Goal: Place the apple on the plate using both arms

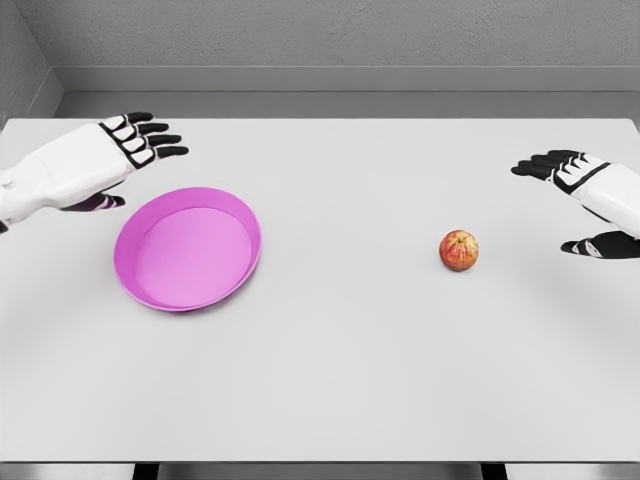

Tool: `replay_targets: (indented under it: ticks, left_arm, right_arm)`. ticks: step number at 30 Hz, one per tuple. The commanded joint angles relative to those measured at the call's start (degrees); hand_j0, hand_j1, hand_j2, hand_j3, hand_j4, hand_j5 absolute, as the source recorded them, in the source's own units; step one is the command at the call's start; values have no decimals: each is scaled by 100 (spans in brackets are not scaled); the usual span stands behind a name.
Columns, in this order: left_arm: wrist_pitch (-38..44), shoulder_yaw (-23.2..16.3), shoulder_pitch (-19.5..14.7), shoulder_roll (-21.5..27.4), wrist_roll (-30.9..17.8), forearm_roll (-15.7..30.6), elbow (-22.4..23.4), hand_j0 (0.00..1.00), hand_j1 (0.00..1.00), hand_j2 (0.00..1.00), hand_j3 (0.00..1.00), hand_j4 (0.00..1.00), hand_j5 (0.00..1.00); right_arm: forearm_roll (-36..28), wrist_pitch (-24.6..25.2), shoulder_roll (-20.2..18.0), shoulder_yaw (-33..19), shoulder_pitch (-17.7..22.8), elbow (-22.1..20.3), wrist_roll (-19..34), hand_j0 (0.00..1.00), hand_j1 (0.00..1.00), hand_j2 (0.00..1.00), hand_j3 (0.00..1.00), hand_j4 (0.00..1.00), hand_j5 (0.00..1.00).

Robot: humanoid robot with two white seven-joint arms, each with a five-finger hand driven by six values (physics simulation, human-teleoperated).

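Observation:
A small red-yellow apple (459,250) lies on the white table, right of centre. A shallow magenta plate (187,248) rests on the left half of the table, with nothing in it. My left hand (135,160) hovers above the plate's far left rim, fingers spread and holding nothing. At the right edge my right hand (570,205) floats to the right of the apple, a clear gap away from it, with its fingers stretched out and its thumb below.
The white table (340,370) spans the whole view, with its front edge near the bottom. A grey wall and floor strip run behind the far edge.

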Motion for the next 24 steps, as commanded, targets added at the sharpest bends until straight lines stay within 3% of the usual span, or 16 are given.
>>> replay_targets:
  ticks: [1,4,7,10,13,18,24]
  left_arm:
    - [0,0,0,16,-14,35,-2,100,100,100,100,100,100]
    - [0,0,0,16,-14,35,-2,100,100,100,100,100,100]
    - [0,0,0,7,-14,35,-2,100,100,100,100,100,100]
    - [0,8,-9,7,-14,35,-2,100,100,100,100,100,100]
    - [0,8,-9,7,-14,35,-2,100,100,100,100,100,100]
    - [0,8,-9,7,-14,35,-2,100,100,100,100,100,100]
    - [0,8,-9,7,-14,27,-2,100,100,100,100,100,100]
  right_arm:
    - [-30,3,-8,1,0,-3,-3,100,100,100,100,100,100]
    - [-56,73,1,89,0,6,-20,100,100,100,100,100,100]
    - [-65,917,45,326,-9,23,-21,100,100,100,100,100,100]
    - [-56,1005,54,493,-140,6,207,100,100,100,100,100,100]
    - [-56,1049,291,967,-799,6,875,100,100,100,100,100,100]
    - [-39,1919,871,2391,-2065,14,1790,100,100,100,100,100,100]
    - [-39,2174,898,2497,-2259,23,2071,100,100,100,100,100,100]
